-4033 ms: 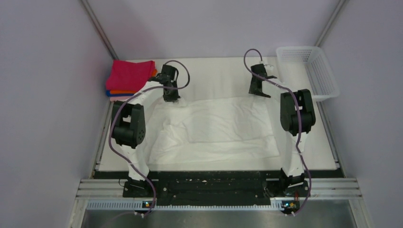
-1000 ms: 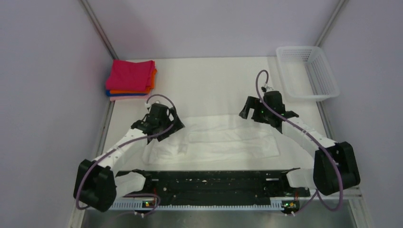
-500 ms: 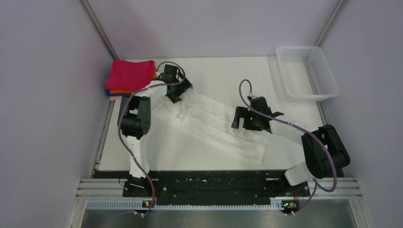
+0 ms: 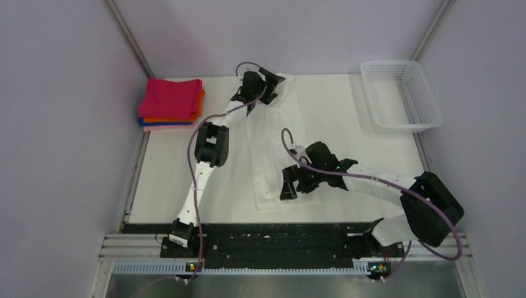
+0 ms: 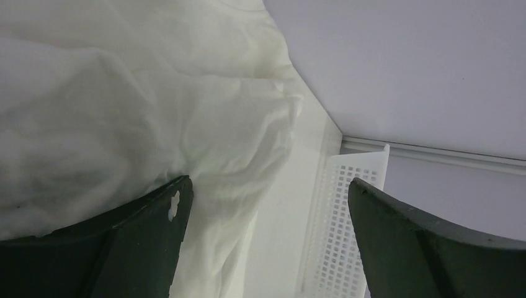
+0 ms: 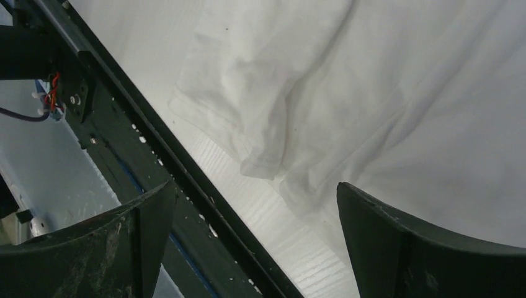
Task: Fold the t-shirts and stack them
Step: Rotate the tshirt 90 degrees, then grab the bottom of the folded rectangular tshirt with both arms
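The shirt lay on the surface as a long, narrow white band, running from the far edge towards the near rail. It looked already folded lengthwise, with wrinkles along it. The stack of folded squares, magenta on top, sat well apart at the far left corner. The basket sat at the far right.

The left end effector was at the band's far end. Its wrist view showed the fingers spread wide, with bunched cloth lying against one finger but nothing pinched between them. The right end effector hovered over the near end, also spread. The shirt's rumpled near corner lay below it, just beside the rail.

The step in hand seemed to be the laying-out between folds: the lengthwise fold was made, the crosswise one was not yet begun. I judged that the next move called for a firm grip on one short end, best at both of its corners. That end would then be carried over onto the other so the edges met. The far end was bunched and the near corner curled under. Both would likely need smoothing first, or the finished square would come out lumpy.
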You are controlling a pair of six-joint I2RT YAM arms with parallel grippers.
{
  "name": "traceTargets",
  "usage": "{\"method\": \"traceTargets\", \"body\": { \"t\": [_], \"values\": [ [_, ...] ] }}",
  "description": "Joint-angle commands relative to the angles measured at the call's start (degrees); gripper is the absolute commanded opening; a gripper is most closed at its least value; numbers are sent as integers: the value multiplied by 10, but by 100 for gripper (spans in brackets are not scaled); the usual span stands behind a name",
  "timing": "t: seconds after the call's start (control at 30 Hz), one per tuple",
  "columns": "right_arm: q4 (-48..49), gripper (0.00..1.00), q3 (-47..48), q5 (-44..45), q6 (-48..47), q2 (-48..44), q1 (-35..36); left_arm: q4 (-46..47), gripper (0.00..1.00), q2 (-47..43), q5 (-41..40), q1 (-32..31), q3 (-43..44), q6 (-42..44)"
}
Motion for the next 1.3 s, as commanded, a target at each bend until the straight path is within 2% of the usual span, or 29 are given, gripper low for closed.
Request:
{"method": "traceTargets", "body": {
  "t": [0.0,0.1,0.2,0.33,0.43,0.53,0.67,0.77,0.93,1.03,1.13,1.27],
  "values": [
    [21,99,24,-13,-28,-47,2,69,99,15,-29,-8,20,-30],
    [4,99,29,69,-19,-74,2,63,99,4,-12,-6,42,-8],
    [-17,99,36,156,10,-110,-4,43,99,-43,7,-5,38,31],
    [-53,99,32,187,54,-150,-41,-5,99,-152,33,-6,-6,100],
    [-74,99,11,199,89,-179,-69,-55,99,-286,38,-11,-102,164],
    [-109,99,0,206,104,-198,-94,-121,99,-408,9,-26,-220,232],
    [-157,99,-6,196,96,-205,-99,-175,99,-567,-32,-59,-435,289],
    [-174,94,-29,196,109,-201,-102,-190,99,-674,-55,-91,-580,301],
    [-169,87,-66,173,120,-186,-107,-241,98,-817,-65,-144,-786,267],
    [-160,85,-79,166,126,-190,-108,-258,97,-887,-64,-167,-890,233],
    [-149,82,-90,172,131,-195,-109,-248,93,-910,-27,-191,-968,198],
    [-130,71,-102,159,142,-185,-109,-233,84,-894,4,-222,-1004,170]
  ]
}}
